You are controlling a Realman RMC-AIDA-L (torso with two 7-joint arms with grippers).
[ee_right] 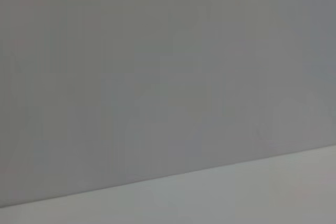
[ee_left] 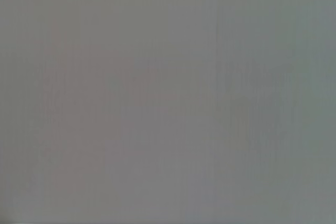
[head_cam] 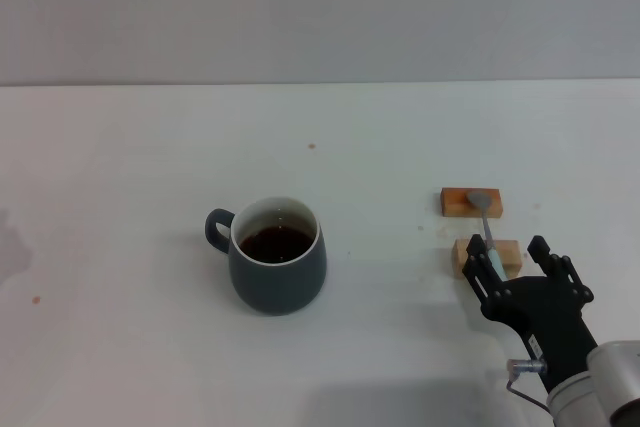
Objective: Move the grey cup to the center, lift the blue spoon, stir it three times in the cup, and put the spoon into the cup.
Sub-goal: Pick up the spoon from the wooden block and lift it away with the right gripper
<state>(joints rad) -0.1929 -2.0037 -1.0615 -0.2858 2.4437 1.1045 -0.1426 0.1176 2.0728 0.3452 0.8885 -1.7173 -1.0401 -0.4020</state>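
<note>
Grey cup [head_cam: 278,256] is sitting mid-tabletop while the right end effector [head_cam: 509,263] is hovering, fingers spread wide, around the blue spoon [head_cam: 488,230].
The spoon is bridging two wooden blocks [head_cam: 472,202]; a careless pinch could be flipping it off. The left end effector is staying out of sight. White tabletop [head_cam: 130,157], grey wall behind.

The grey cup [head_cam: 277,257] stands upright, handle toward the robot's left, holding dark brown liquid. Well to its right, the blue spoon [head_cam: 487,227] lies bridging two small wooden blocks [head_cam: 471,202], its bowl on the far one.
</note>
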